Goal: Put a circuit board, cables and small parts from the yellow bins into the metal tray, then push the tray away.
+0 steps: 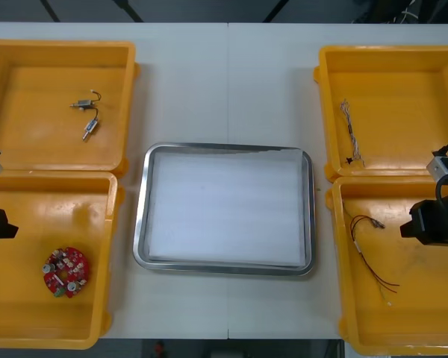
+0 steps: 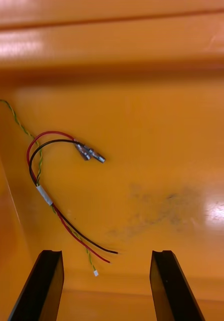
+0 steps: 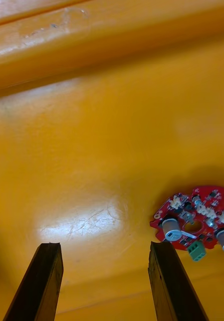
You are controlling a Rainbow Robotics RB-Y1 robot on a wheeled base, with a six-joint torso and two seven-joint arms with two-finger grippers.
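Left gripper (image 3: 105, 246) is hovering, fingers spread, over the near left bin (image 1: 30, 321). The board (image 3: 195, 223) is lying on the bin floor just beyond one fingertip, not in the gap. Right gripper (image 2: 106, 253) is hovering, also spread, over the near right bin (image 1: 340, 291), with the cable (image 2: 44, 194) lying toward one finger. The tray (image 1: 224, 148) is sitting between the bins, holding nothing. For a clean pick, I judge each gripper should be shifting sideways until its target is centred, then descending, pinching the board across its rim clear of the tall parts and the cable at its white sleeve.
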